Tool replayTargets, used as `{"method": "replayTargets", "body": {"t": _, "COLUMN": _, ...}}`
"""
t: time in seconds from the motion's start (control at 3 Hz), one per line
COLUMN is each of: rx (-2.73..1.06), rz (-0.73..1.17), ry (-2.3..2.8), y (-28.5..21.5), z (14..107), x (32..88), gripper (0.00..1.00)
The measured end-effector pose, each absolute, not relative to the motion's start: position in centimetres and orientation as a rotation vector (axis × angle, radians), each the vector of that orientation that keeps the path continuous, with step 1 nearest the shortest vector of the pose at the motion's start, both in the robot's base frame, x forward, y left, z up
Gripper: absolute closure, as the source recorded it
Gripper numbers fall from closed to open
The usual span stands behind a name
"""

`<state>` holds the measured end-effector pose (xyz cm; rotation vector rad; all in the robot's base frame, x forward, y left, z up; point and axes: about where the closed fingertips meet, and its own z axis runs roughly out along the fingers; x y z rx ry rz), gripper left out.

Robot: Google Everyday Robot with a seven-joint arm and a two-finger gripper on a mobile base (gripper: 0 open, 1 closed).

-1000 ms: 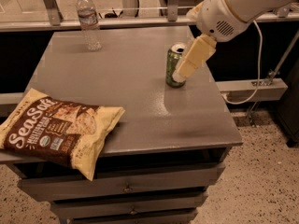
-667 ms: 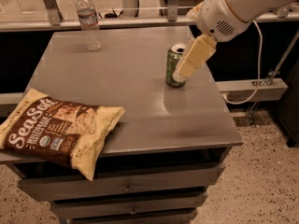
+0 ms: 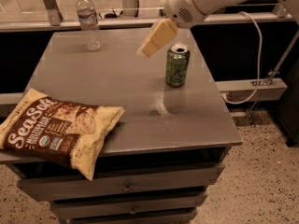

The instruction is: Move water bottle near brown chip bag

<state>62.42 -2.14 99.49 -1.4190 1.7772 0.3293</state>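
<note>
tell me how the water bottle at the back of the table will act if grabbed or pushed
The water bottle stands upright, tall and narrow, so a high push would probably tip it. Its clear ribbed plastic looks thin and may flex under a hard squeeze. The gripper hangs above the table near the green can, apart from the bottle.

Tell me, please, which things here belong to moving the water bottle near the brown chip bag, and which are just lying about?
For the job: water bottle, back left; brown chip bag, front left; gripper, in the air beside the green can.
Lying about: green can, right side of the table.
</note>
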Motion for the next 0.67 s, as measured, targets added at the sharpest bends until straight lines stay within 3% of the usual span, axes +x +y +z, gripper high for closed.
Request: {"method": "replayTargets", "body": {"t": 0.67, "rx": -1.299, "rz": 0.367, "ry": 1.716, "y": 5.7, "z": 99.0, "x": 69.6, "gripper": 0.00}}
